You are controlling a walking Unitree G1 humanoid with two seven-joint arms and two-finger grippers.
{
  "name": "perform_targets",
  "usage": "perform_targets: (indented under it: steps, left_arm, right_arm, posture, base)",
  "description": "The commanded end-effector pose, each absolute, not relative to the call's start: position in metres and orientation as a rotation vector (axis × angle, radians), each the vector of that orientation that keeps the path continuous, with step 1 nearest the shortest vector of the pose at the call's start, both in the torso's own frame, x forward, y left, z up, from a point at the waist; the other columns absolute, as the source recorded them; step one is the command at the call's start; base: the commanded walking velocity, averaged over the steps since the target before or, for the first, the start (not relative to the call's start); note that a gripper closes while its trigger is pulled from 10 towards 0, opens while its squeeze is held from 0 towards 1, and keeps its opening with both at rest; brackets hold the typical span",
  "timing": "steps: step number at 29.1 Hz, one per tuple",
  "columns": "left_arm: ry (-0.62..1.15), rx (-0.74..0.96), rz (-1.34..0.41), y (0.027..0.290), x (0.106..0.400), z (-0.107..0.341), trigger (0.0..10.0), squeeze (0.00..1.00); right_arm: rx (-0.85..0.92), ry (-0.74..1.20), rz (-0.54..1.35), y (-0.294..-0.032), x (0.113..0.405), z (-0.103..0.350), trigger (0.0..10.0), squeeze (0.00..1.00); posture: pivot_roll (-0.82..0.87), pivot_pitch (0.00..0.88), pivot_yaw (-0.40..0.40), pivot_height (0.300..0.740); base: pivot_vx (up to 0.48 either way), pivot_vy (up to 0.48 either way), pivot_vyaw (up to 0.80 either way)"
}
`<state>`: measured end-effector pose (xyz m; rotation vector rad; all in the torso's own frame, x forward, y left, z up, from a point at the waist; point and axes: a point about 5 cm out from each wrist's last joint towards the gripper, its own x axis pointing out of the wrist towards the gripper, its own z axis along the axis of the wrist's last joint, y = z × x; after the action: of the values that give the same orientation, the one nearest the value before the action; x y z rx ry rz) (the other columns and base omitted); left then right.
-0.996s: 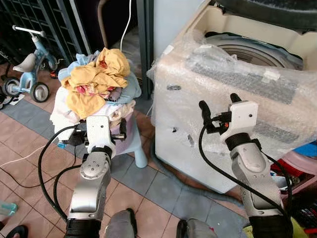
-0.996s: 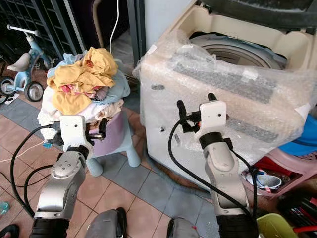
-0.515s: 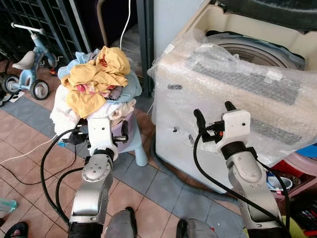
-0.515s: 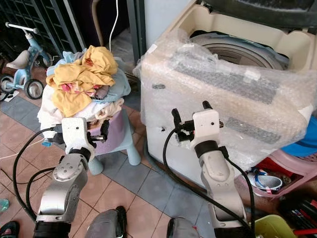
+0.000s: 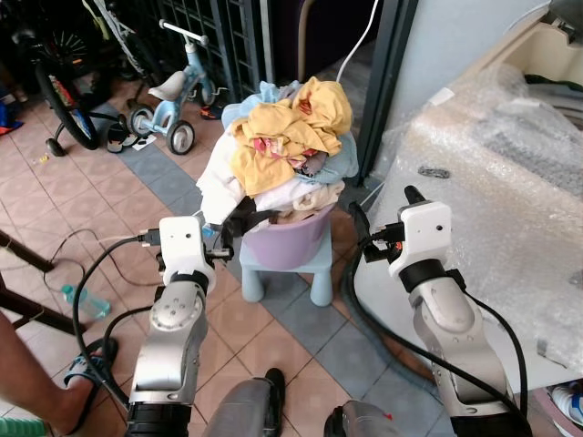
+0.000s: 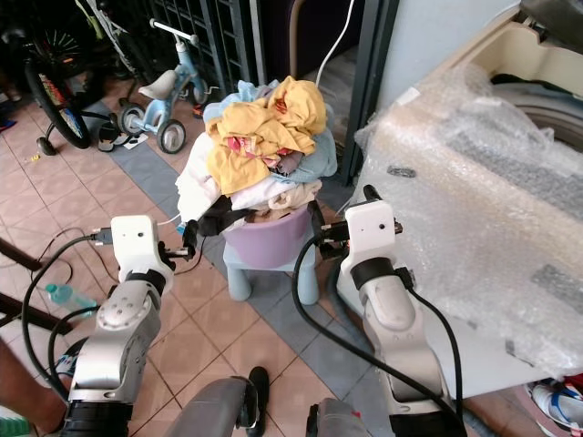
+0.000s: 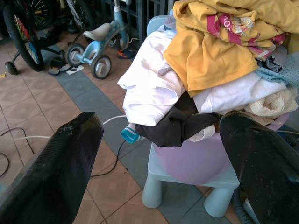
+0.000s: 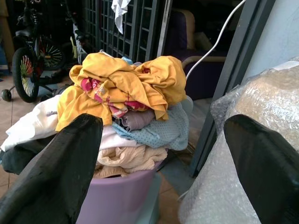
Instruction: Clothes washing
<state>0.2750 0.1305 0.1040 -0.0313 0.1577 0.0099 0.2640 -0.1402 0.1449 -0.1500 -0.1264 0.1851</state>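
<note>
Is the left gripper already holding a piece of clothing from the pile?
No, the left gripper is open and short of the clothes pile, with nothing between its fingers.

Pile (image 5: 287, 137) is open from the front and top; washer (image 5: 510, 182) crowds its right side, gate bars (image 5: 228, 36) sit behind, tricycle (image 5: 173, 100) off left.

Pale blue stool (image 5: 321, 273) on tiled floor (image 5: 91, 209), bearing purple laundry basin (image 5: 284, 244).

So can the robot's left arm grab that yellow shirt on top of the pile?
Probably yes. The left gripper is open beside the purple laundry basket, and nothing blocks the yellow shirt, but it lies higher, so the arm must lift.
</note>
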Motion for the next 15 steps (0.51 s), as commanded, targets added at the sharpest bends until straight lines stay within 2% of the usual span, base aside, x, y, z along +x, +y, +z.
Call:
perform_targets:
  steps: [1, 2, 5, 11, 15]
  left_arm:
    - [0.156, -0.022, 0.024, 0.134, 0.276, 0.105, 10.0, 0.00]
    - [0.156, -0.023, 0.025, 0.134, 0.276, 0.105, 10.0, 0.00]
    - [0.160, -0.028, 0.034, 0.134, 0.277, 0.104, 10.0, 0.00]
    - [0.122, 0.004, 0.018, 0.136, 0.278, 0.107, 10.0, 0.00]
    - [0.114, -0.002, 0.025, 0.140, 0.277, 0.106, 10.0, 0.00]
  right_arm:
    - [-0.136, -0.135, 0.190, -0.139, 0.266, 0.149, 10.0, 0.00]
    - [-0.138, -0.134, 0.185, -0.139, 0.266, 0.149, 10.0, 0.00]
    - [-0.129, -0.098, 0.106, -0.149, 0.269, 0.145, 10.0, 0.00]
    - [-0.097, -0.068, 0.083, -0.153, 0.273, 0.142, 10.0, 0.00]
    - [-0.094, -0.070, 0.107, -0.148, 0.273, 0.142, 10.0, 0.00]
  posture:
    - [-0.05, 0.101, 0.025, 0.740]
    - [-0.05, 0.101, 0.025, 0.740]
    - [-0.04, 0.095, 0.021, 0.740]
    - [-0.04, 0.092, 0.020, 0.740]
    - [-0.04, 0.084, 0.020, 0.740]
  base:
    - [0.000, 0.000, 0.80]
    - [0.000, 0.307, 0.80]
    - [0.000, 0.480, 0.00]
    - [0.000, 0.478, 0.00]
    - [0.321, 0.357, 0.00]
